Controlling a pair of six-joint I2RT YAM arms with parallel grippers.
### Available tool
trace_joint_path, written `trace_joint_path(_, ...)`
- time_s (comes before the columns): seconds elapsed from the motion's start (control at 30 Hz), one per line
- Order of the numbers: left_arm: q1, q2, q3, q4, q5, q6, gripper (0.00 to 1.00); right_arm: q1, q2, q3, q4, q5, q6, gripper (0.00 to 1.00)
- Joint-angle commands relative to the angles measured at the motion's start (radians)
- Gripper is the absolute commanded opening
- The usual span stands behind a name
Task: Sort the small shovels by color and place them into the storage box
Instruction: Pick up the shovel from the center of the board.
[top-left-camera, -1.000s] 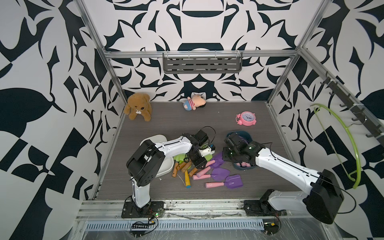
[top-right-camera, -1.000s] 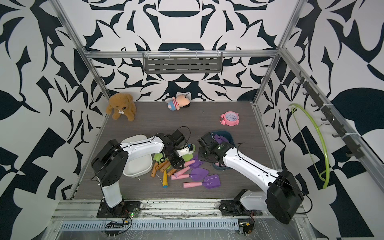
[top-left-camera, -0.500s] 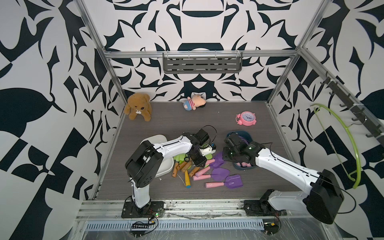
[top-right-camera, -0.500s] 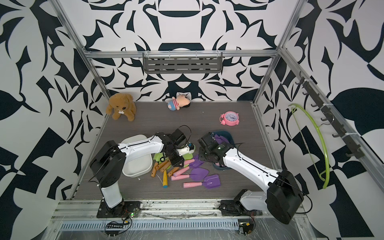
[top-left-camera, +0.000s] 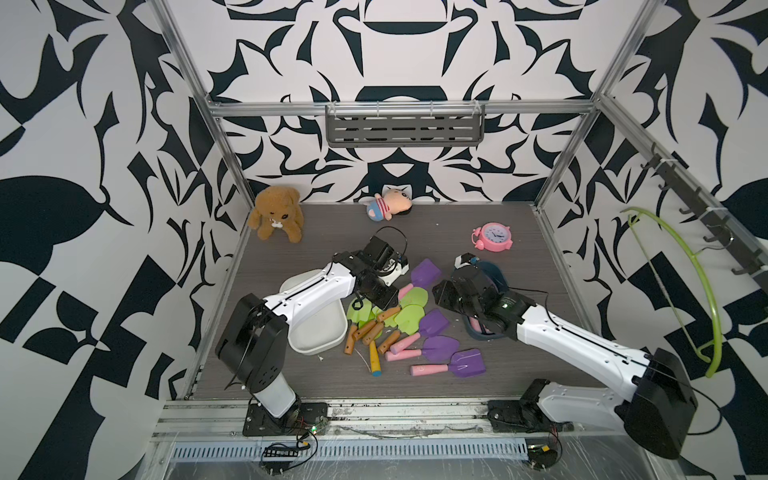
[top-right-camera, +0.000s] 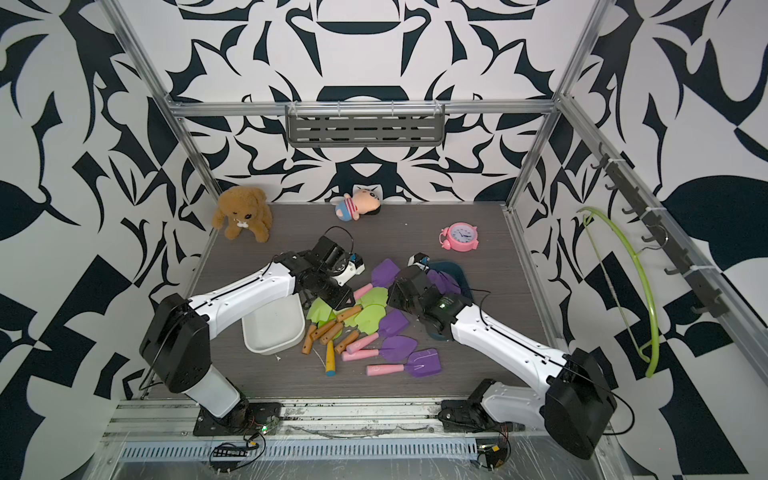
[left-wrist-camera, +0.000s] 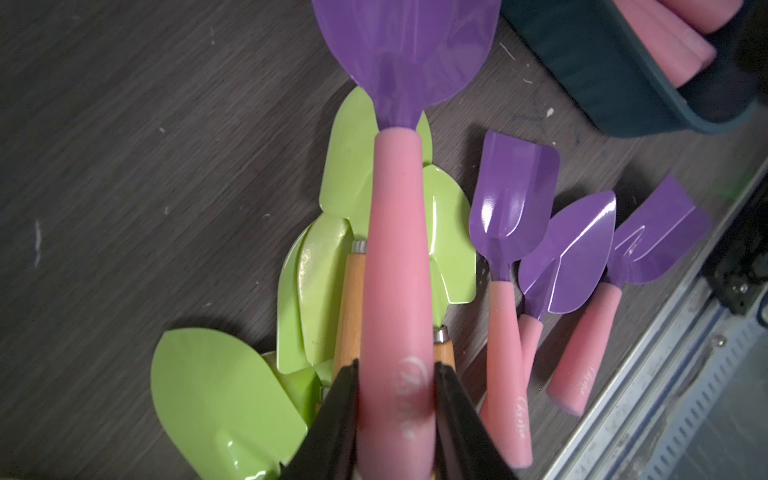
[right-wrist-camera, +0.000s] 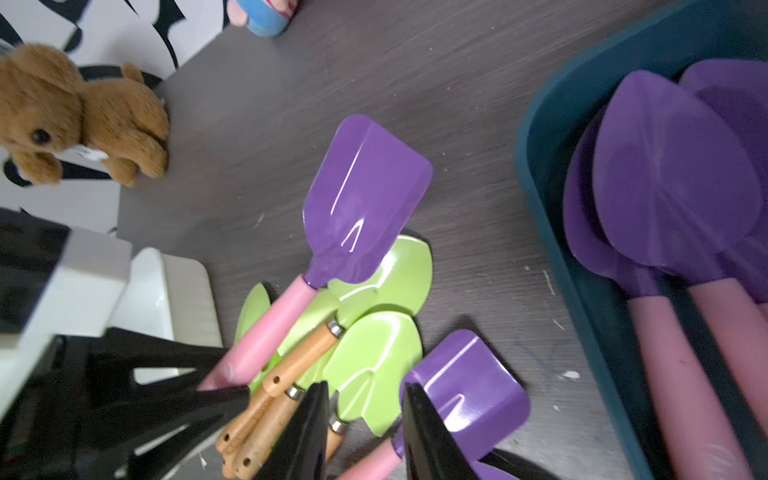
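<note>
Over on the left a brown plush teddy bear (top-left-camera: 276, 212) sits in the far corner of the dark wood-grain tabletop (top-left-camera: 307, 253), and nearer the front the white plastic tub (top-left-camera: 318, 332) lies partly under the left arm. Now the left gripper (left-wrist-camera: 397, 368): both black fingers are clamped on the pink handle of a purple square-bladed shovel (top-left-camera: 426, 272), whose blade points toward the right arm and crosses over the heap. That heap of lime-green shovels with brown wooden handles (top-left-camera: 409, 316) lies mid-table just beside the tub, blades overlapping. A yellow-handled, blue-tipped shovel (top-left-camera: 374, 359) lies at its front edge. Next come three loose purple shovels with pink handles (top-left-camera: 440, 347), side by side on the table. The right gripper (right-wrist-camera: 365, 399) hangs over the right side of the heap, jaws parted, with nothing between them. Beside it is the dark teal storage box (right-wrist-camera: 540, 208), with several purple shovels stacked inside (right-wrist-camera: 673, 174), pink handles together. Far right, near the back, stands a pink alarm clock (top-left-camera: 494, 237).
</note>
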Motion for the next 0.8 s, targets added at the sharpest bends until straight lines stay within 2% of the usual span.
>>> trace_joint_path(0.0, -0.004, -0.042, -0.002, 0.027, -0.04, -0.149, 0.0, 0.017, 0.03, -0.014, 0.184, 0.068, 0.143, 0.37)
trace_joint_path(0.4, 0.0, -0.093, -0.013, 0.04, 0.058, -0.211, 0.0, 0.08, 0.22, 0.044, 0.318, 0.079, 0.33, 0.41)
trace_joint_path(0.57, 0.002, -0.105, -0.028, 0.05, 0.073, -0.212, 0.0, 0.096, 0.246, 0.063, 0.345, 0.09, 0.342, 0.42)
trace_joint_path(0.77, 0.012, -0.107, -0.034, 0.055, 0.059, -0.22, 0.0, 0.107, 0.21, 0.051, 0.31, 0.136, 0.35, 0.42)
